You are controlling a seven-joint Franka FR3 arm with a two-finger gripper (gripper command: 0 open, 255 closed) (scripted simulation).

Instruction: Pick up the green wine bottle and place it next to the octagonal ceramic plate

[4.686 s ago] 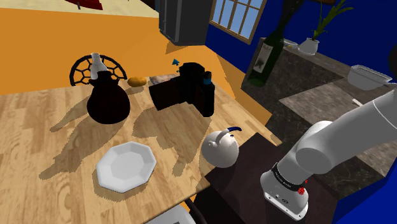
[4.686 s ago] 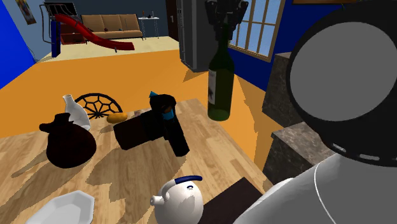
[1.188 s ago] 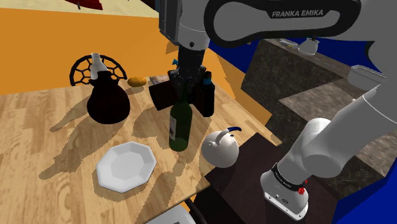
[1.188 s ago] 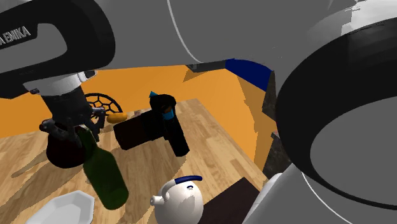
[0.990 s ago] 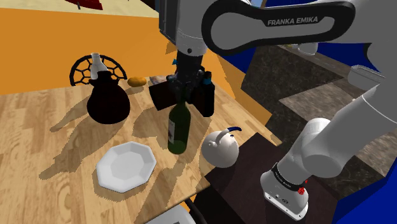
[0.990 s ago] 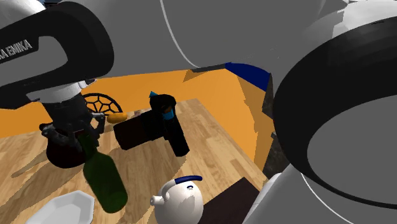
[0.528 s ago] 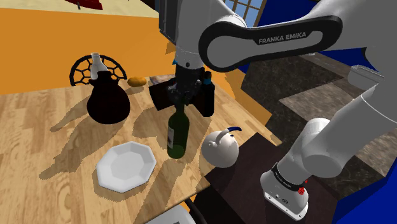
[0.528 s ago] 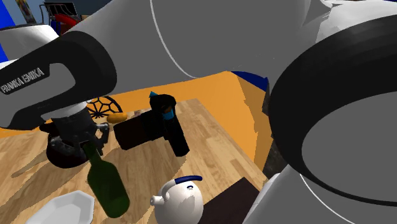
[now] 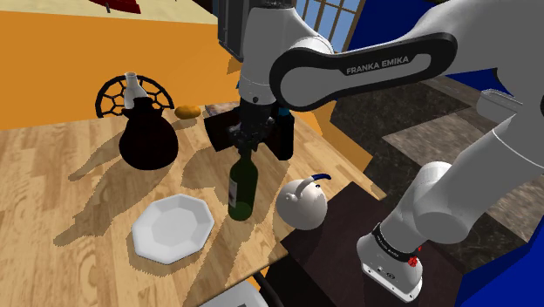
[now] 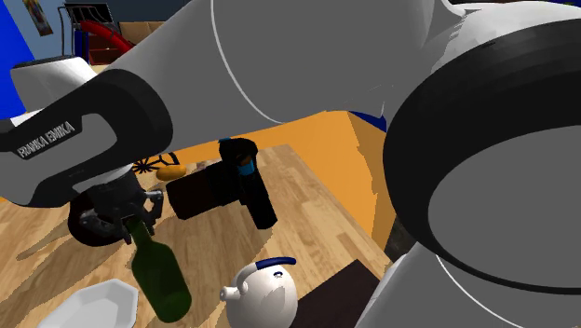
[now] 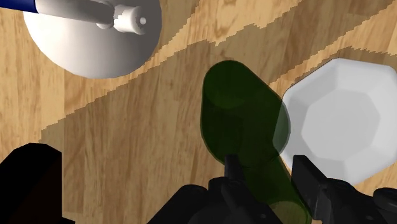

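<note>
The gripper [image 9: 247, 139] clamps the bottle [image 9: 241, 187] hanging beneath it, just beside the plate [image 9: 173, 228]; setting down and release look left.

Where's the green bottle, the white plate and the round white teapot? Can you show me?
green bottle [image 9: 241, 187], shoulder view, on its wide body.
white plate [image 9: 173, 228], shoulder view, on its flat middle.
round white teapot [image 9: 301, 207], shoulder view, on its round belly.

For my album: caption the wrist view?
Fingers clasping a green bottle beside a white octagonal plate on a wooden table.
</note>
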